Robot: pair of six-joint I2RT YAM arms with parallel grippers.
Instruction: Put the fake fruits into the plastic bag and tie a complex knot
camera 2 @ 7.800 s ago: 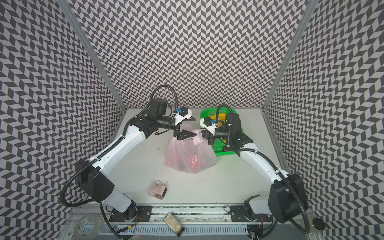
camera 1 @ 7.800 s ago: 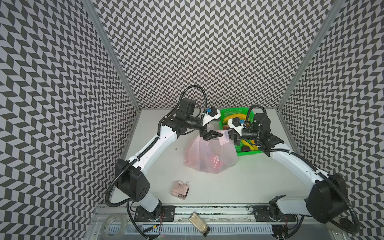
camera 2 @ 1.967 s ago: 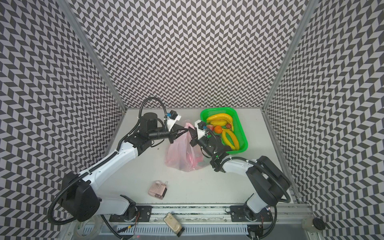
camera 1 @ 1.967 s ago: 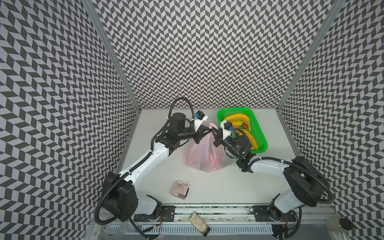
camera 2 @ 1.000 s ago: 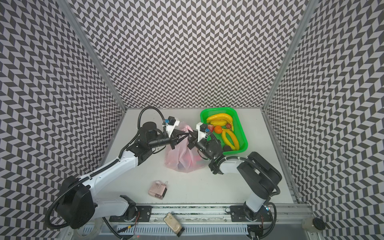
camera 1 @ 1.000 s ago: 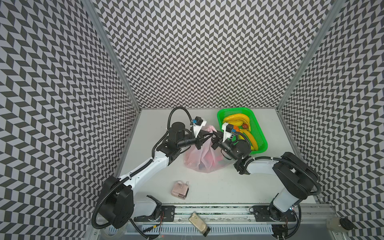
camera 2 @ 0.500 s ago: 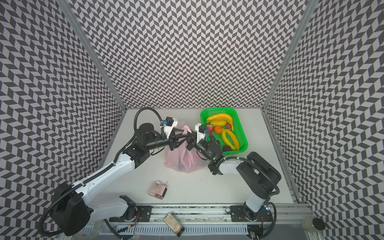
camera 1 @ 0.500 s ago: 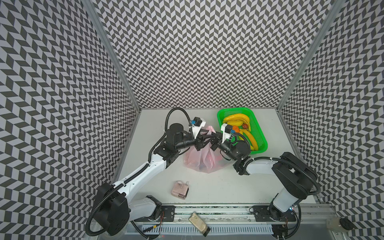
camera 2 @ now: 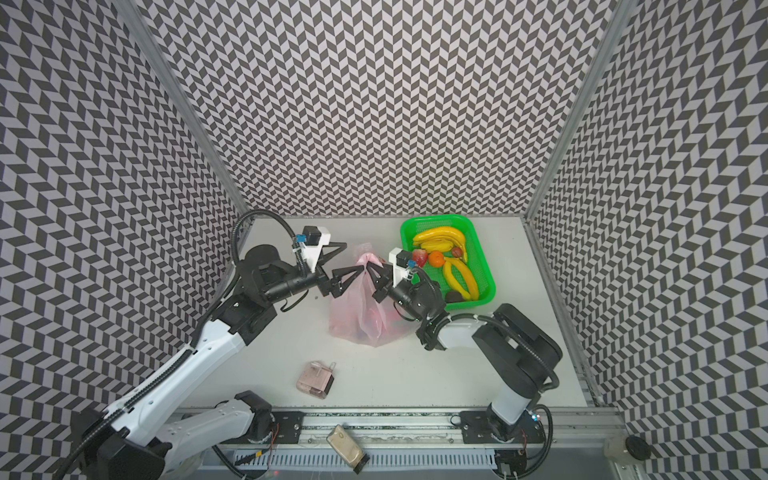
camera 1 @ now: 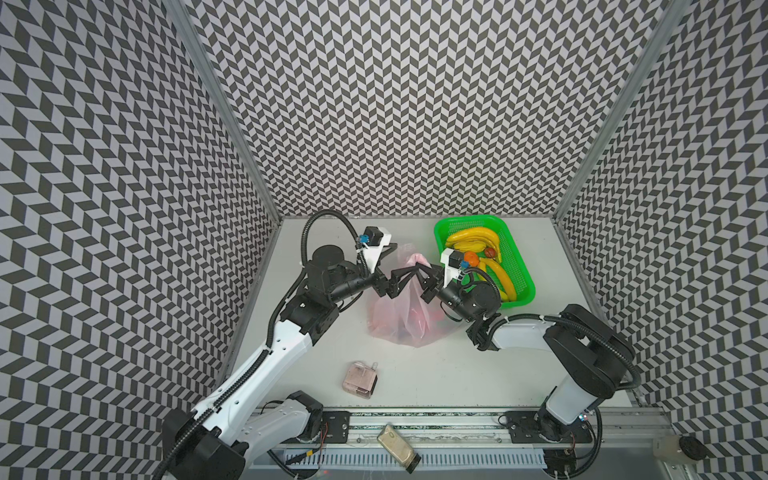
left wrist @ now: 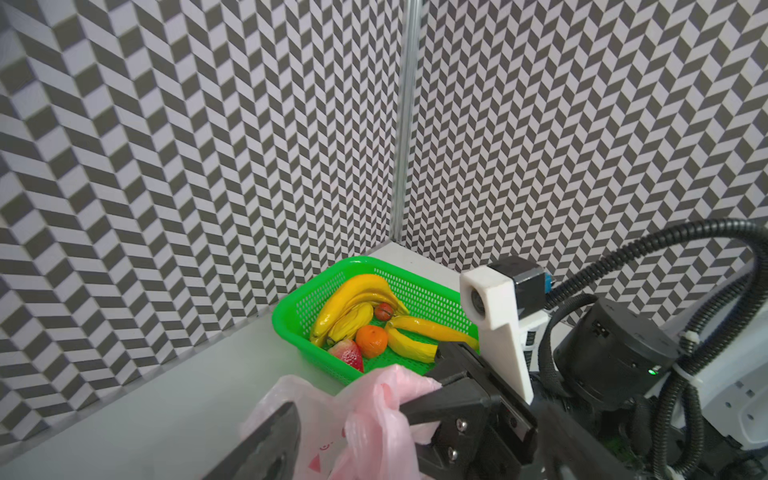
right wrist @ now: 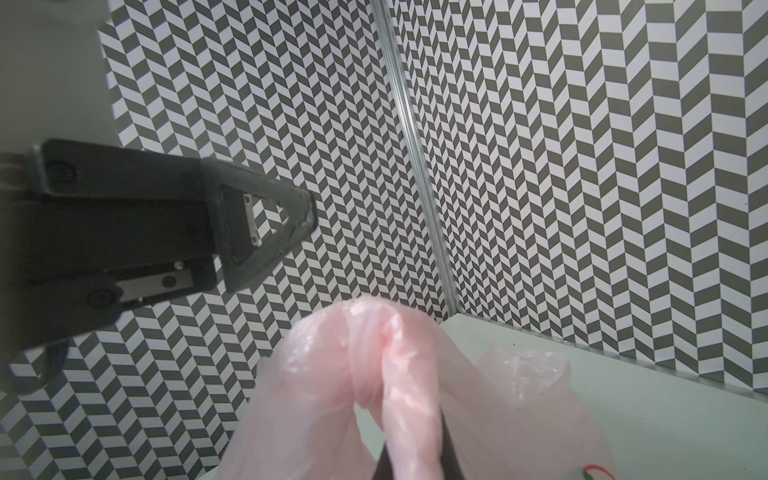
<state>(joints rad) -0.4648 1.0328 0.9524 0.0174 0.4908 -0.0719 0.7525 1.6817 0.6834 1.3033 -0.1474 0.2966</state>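
Between plastic bag (camera 2: 361, 320) and green basket (camera 2: 483, 257) — right pincer (camera 2: 372, 272).

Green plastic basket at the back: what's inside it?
Yellow toy bananas, an orange, a red strawberry and a dark brown round fruit. The right arm hides the basket's near corner.
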